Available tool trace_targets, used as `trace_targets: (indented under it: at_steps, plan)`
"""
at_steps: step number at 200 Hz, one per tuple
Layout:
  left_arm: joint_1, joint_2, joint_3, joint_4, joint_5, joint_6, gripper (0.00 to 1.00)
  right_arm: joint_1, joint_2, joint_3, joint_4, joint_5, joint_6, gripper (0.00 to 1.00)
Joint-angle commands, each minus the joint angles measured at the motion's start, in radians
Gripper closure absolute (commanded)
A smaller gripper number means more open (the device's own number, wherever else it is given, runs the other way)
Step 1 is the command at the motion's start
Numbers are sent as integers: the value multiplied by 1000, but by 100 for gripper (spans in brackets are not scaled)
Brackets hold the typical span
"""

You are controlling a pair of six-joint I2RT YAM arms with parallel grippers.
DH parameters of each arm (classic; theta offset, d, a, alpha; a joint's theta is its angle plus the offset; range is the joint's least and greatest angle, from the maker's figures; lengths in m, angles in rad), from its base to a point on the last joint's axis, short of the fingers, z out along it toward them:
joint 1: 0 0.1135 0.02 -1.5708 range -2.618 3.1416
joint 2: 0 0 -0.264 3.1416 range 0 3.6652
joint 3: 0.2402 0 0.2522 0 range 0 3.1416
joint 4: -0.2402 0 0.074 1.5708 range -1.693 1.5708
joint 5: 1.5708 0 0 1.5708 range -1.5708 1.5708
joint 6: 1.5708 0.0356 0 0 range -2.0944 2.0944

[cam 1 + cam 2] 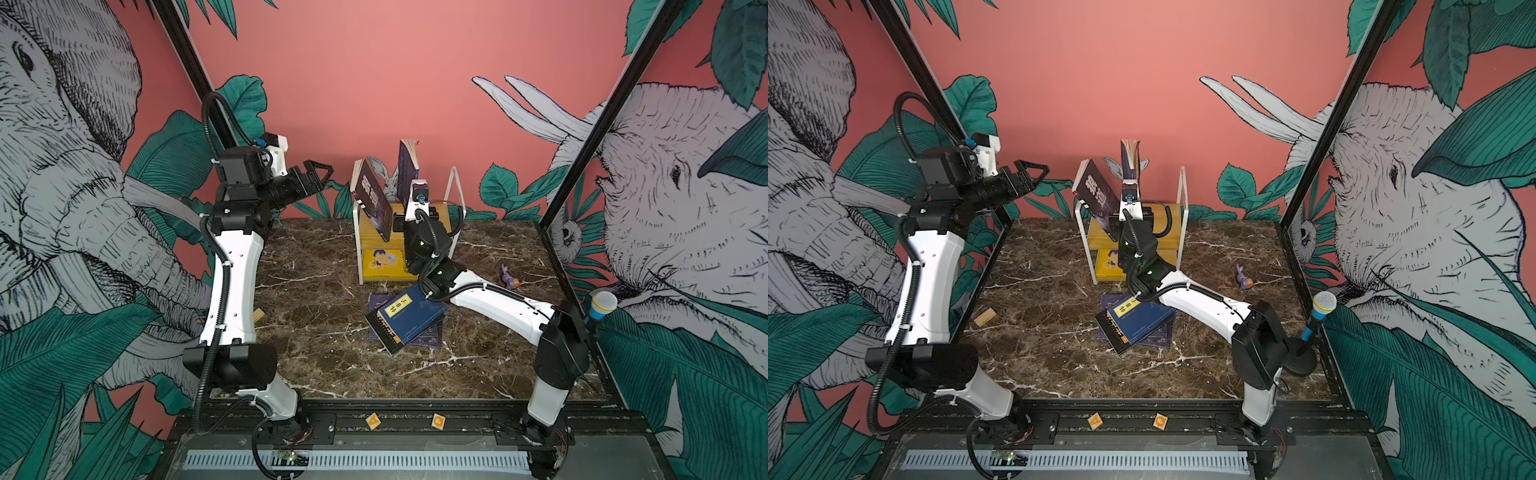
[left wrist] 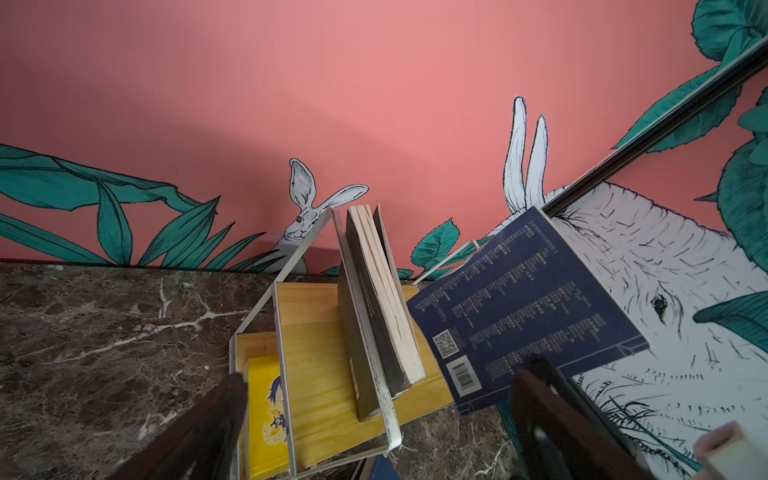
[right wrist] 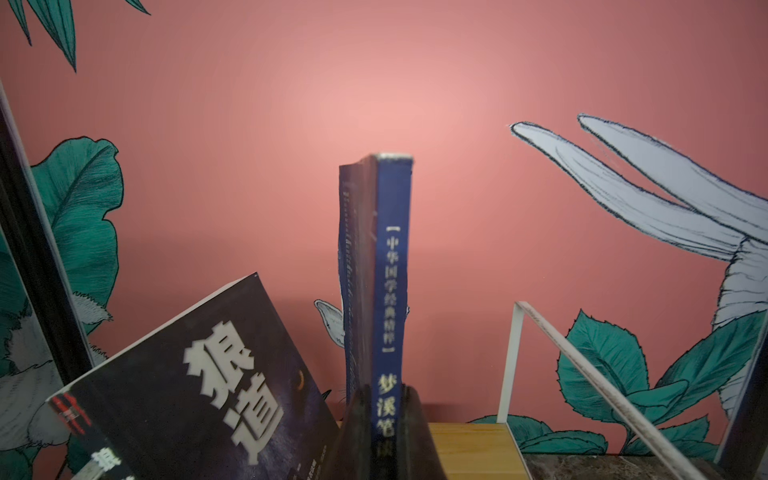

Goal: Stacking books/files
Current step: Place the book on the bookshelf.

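Judging by the layout, stacking was roughly half done, and I couldn't tell which way the current move was going. Right gripper (image 3: 385, 394) was pinched tight on the lower spine of the navy book (image 3: 392, 270), holding it upright just above the wooden upper shelf (image 2: 320, 332) of the white metal rack (image 1: 454, 185). Whether its bottom edge touched the wood, couldn't tell. Just beside that gripper, on the left arm's side, the black book (image 3: 216, 374) leaned tilted against the rack's end frame. Below the gripper, on the lower shelf, a yellow book (image 1: 382, 264) lay flat. Behind and below it, under its own forearm, the blue book with a yellow label (image 1: 405, 320) sat skewed on a purple book (image 1: 433, 337) on the marble table (image 1: 316, 291): a pile two high, edges not squared. Left gripper (image 1: 323, 176) hung spread wide and empty, apart from the rack and higher than the shelf. Left to do, my guess: the held book, the leaning one, maybe the yellow one. Materials: thin glossy paperbacks with floppy covers and pages fanning slightly at the top, a thin painted frame, and polished veined stone, likely slippery.
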Motion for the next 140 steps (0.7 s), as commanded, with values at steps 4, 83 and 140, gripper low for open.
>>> trace_targets:
  at_steps: [4, 83, 140]
  plan:
    - [-11, 17, 41, 51, 27, -54, 0, 4, 11, 29, 57, -9, 61, 100]
    - [-50, 81, 51, 57, 39, -73, 1, 4, 97, 71, 112, 88, -4, 100]
    - [-69, 106, -10, 127, 100, -142, 5, 4, 144, 112, 51, 16, 48, 100]
